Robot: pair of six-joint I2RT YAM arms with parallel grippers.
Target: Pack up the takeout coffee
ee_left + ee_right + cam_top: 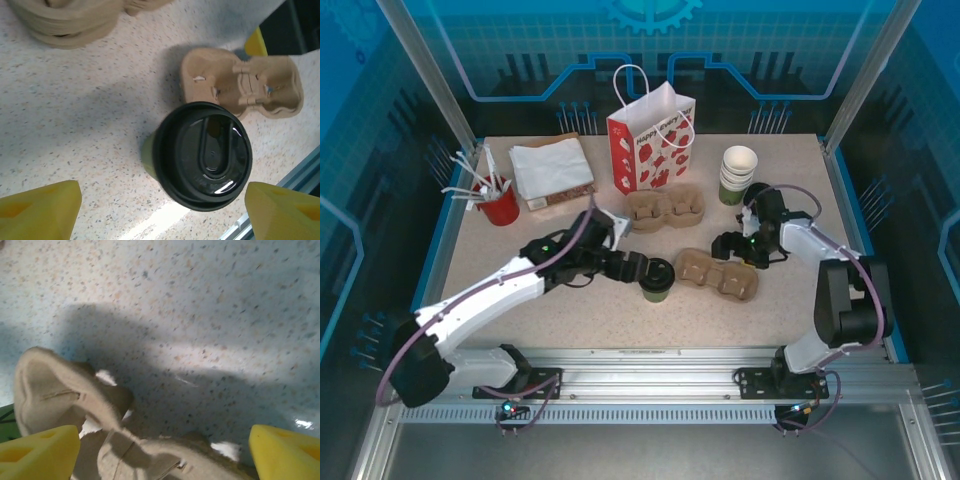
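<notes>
Top external: lidded coffee cup (657,278) stands by empty pulp carrier (717,274); both arms' jaws wide.

One olive-green paper cup with a round black plastic lid (657,278). Brown moulded-pulp cup carriers: one near carrier (716,274), plus a far carrier stack (665,210) whose count is unclear. Far side: one red-and-white paper bag (650,140), one stack of lidless cups (738,172), one red cup of white stirrers (500,207) and one white napkin pile (550,168).

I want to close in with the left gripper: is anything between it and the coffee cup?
Nothing visible. The open left gripper faces the coffee cup directly, only bare table around it; the cardboard carrier lies beyond the cup.
</notes>
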